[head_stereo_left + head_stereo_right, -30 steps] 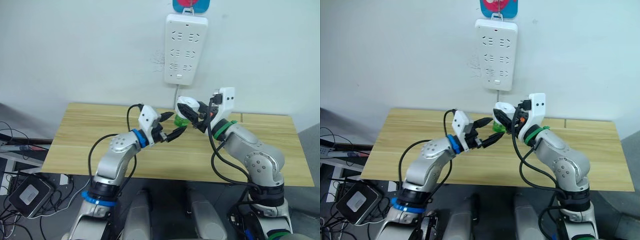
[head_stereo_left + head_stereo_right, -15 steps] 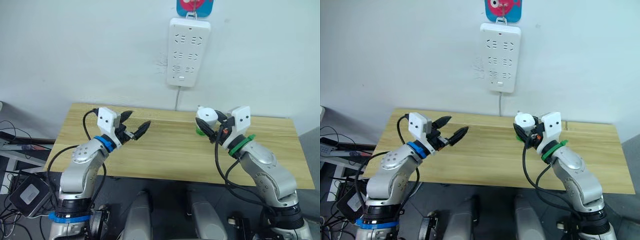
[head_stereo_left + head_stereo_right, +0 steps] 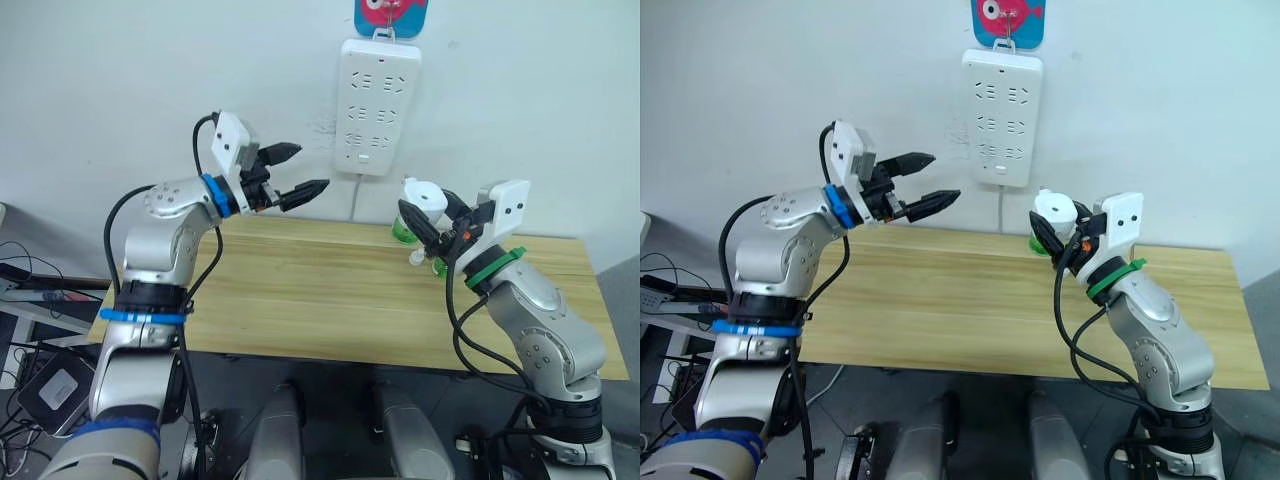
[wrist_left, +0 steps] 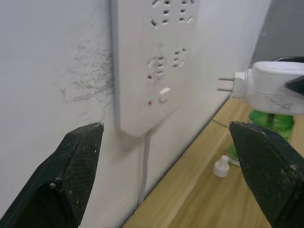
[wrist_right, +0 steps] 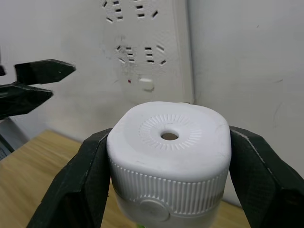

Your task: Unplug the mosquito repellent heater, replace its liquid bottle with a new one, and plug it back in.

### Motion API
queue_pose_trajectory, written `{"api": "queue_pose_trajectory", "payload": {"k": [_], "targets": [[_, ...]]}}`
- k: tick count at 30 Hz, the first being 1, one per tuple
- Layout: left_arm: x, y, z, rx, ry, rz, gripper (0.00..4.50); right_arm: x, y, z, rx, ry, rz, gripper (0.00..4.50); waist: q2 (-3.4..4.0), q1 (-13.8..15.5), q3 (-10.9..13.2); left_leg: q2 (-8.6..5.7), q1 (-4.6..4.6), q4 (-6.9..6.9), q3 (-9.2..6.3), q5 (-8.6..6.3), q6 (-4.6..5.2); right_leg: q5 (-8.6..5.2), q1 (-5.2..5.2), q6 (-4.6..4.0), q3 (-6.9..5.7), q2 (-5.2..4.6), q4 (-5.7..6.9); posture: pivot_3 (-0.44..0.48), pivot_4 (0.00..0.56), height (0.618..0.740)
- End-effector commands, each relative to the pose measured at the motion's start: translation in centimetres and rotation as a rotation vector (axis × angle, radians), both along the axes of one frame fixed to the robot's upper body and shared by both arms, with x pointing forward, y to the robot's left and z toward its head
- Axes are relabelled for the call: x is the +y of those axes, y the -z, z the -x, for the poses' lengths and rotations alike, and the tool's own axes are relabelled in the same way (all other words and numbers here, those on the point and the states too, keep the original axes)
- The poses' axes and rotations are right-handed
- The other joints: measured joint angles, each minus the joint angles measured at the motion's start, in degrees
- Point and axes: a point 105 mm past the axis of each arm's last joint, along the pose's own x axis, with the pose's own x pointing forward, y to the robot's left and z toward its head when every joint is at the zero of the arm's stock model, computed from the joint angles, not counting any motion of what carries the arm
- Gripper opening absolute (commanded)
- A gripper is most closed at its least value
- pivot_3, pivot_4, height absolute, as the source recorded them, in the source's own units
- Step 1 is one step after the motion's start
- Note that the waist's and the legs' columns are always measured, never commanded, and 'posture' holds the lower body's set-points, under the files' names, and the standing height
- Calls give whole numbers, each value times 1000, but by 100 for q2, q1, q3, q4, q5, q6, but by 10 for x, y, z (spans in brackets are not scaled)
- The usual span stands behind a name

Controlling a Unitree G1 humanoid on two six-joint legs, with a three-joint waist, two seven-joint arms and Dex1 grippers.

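Aloft above the tabletop [image 3: 300, 300], the mosquito repellent heater [image 5: 168, 161] sits clamped in the right pincer [image 3: 437, 222], one black finger pressed to each ribbed flank, a green bottle [image 4: 270, 121] screwed in beneath and its two metal prongs facing the wall-hung power strip [image 3: 379, 105]. The left pincer [image 3: 300, 170] hangs released and empty, well apart from the heater and close to the strip's lower sockets. A small white cap [image 4: 220, 166] lies on the tabletop below the heater, beside another green bottle partly hidden behind it. The unit looks light, rigid and smooth; its ribbed sides appear the surest hold, leaving prongs free and the breakable bottle unsqueezed.
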Motion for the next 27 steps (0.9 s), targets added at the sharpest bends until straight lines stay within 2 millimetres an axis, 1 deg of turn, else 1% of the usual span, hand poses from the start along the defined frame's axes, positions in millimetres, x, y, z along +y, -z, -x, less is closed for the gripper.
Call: {"api": "queue_pose_trajectory", "payload": {"k": [1, 4, 10, 14, 18, 24, 27], "targets": [[-17, -9, -2, -42, 116, -40, 4500, 0, -16, 10, -53, -14, -45, 3123, 0, -15, 0, 0, -1, 0, -1, 0, 0, 0, -1, 0, -1, 0, 0, -111, 259, 740], [-26, -11, -8, -51, 164, -64, 4500, -1, -17, 12, -50, -9, -59, 3123, 0, -35, 0, -1, -2, 0, 0, 0, 0, 0, -1, 0, -1, 0, 0, -124, 259, 740], [-33, -17, -23, -83, 160, -74, 4500, -4, -18, 15, -51, 3, -64, 3123, 0, -59, 0, -2, -2, 2, -3, 0, 1, -1, -1, 1, -3, 1, 3, -148, 258, 740], [-31, -24, -26, -112, 157, -78, 4500, -7, -20, 17, -54, 17, -64, 3123, 0, -69, 0, -5, -9, 7, -2, 0, 1, 0, -2, 1, -1, -1, 1, -156, 259, 740], [-30, -26, -30, -120, 144, -80, 4500, -6, -21, 19, -58, 17, -68, 3123, 0, -106, 0, -3, -9, 6, -4, 0, 1, 0, -3, 0, -3, 0, 2, -167, 256, 740], [-50, -28, -32, -130, 183, -84, 4500, 4, -26, 20, -62, -26, -75, 3123, -1, -130, 0, -5, -12, 7, -7, 0, 1, 0, -3, 0, -6, -1, 2, -161, 252, 740], [-57, -28, -32, -131, 199, -83, 4500, 9, -28, 20, -65, -45, -81, 3123, -1, -156, 0, -7, -13, 7, -6, 0, 1, 0, -3, 0, -5, -2, 2, -164, 249, 740]]}}
